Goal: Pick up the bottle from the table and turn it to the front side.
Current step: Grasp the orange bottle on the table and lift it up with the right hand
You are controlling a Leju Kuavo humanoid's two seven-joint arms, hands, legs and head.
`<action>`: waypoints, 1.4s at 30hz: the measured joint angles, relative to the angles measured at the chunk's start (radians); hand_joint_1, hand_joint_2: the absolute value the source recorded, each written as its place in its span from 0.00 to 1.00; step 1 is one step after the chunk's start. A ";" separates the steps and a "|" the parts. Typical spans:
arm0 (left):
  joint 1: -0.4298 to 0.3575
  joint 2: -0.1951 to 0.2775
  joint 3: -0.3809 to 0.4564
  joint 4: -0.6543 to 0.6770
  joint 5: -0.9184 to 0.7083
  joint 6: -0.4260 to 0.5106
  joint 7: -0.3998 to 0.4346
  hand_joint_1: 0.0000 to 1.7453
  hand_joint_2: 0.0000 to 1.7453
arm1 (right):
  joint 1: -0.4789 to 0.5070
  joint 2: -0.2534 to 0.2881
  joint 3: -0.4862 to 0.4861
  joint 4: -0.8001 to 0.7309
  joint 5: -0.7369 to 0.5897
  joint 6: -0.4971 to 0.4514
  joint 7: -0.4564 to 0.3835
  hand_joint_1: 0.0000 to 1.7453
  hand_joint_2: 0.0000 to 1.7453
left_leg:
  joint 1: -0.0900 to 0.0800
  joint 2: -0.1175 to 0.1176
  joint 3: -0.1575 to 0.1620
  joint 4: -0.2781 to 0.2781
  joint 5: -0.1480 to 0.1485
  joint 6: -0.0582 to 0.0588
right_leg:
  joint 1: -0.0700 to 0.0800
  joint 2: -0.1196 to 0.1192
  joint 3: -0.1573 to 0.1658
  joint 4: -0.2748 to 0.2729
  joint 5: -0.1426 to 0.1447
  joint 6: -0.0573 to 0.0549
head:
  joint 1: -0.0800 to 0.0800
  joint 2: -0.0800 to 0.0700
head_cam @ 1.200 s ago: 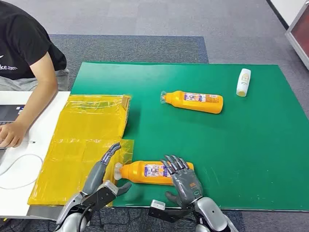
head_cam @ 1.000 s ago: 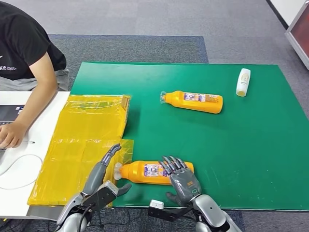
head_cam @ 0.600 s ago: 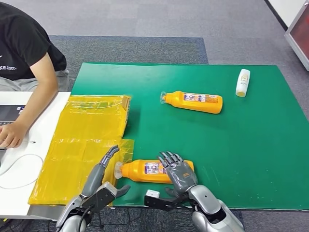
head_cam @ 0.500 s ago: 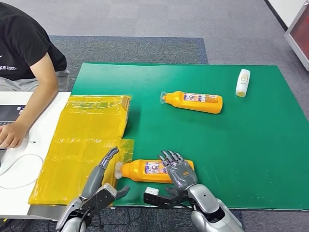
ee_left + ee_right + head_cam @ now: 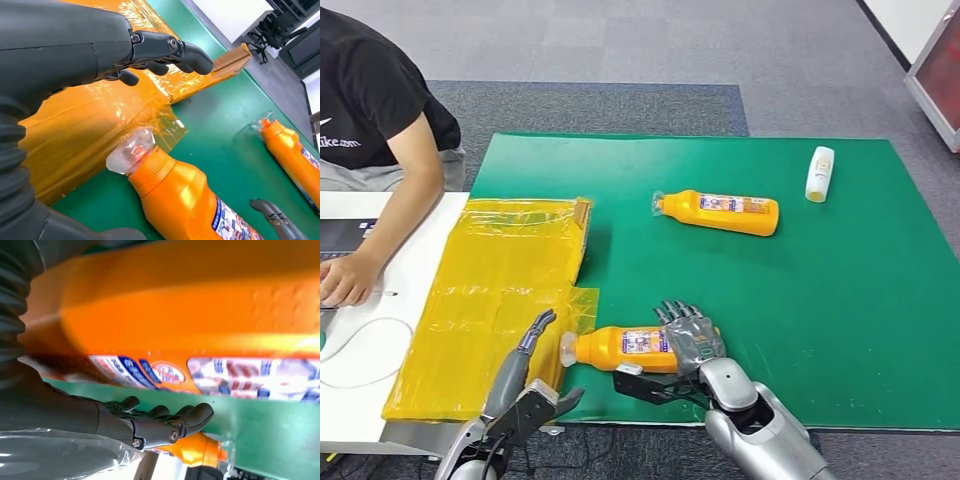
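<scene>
An orange bottle (image 5: 622, 348) with a clear cap lies on its side near the front edge of the green mat (image 5: 810, 300), cap toward my left. My right hand (image 5: 693, 342) lies over its base end, fingers reaching across the top and thumb stretched along the near side. In the right wrist view the bottle's label (image 5: 188, 315) is close against the palm, and the fingers (image 5: 162, 422) reach past it with mat showing between. My left hand (image 5: 520, 385) hovers open beside the cap (image 5: 130, 150), fingers (image 5: 166, 47) over the yellow plastic.
A second orange bottle (image 5: 720, 212) lies mid-mat, and a small white bottle (image 5: 820, 172) at the far right. Yellow plastic sheeting (image 5: 501, 270) covers the mat's left part. A person in a black shirt (image 5: 373, 110) leans over the white table (image 5: 350, 370) at left.
My right hand has slid further over the near bottle's base end, with the thumb swinging in along its near side. The left hand dropped back slightly. The head view shifted a little.
</scene>
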 joint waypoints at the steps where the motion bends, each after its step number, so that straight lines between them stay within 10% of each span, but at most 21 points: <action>1: 0.000 0.000 0.000 0.000 0.000 0.000 0.000 0.00 1.00 | -0.007 0.001 0.000 0.010 -0.002 0.007 -0.006 1.00 1.00 | 0.000 0.000 0.001 0.000 0.000 0.000 | 0.000 0.000 0.000 0.000 0.000 0.000 | 0.000 0.000; 9: -0.011 -0.001 0.003 0.000 0.020 0.005 -0.038 0.00 1.00 | -0.065 0.007 -0.025 0.106 -0.137 -0.003 -0.108 1.00 1.00 | 0.000 0.000 0.005 0.000 0.006 0.002 | 0.000 0.000 0.001 0.000 0.005 -0.001 | 0.000 0.000; 25: -0.027 -0.075 0.098 -0.019 0.455 0.070 -0.257 0.00 1.00 | 0.155 0.088 -0.310 0.020 -1.117 0.044 -0.466 1.00 1.00 | 0.001 0.000 -0.001 0.000 0.006 -0.001 | 0.001 0.001 0.001 -0.001 0.006 0.003 | 0.000 0.000; 42: -0.316 -0.127 0.014 0.145 0.817 -0.268 -0.033 0.00 1.00 | 0.058 0.108 -0.116 0.123 -0.782 -0.249 -0.520 1.00 1.00 | 0.000 -0.002 -0.007 0.000 0.010 0.000 | 0.001 -0.001 -0.005 -0.001 0.010 0.003 | 0.000 0.000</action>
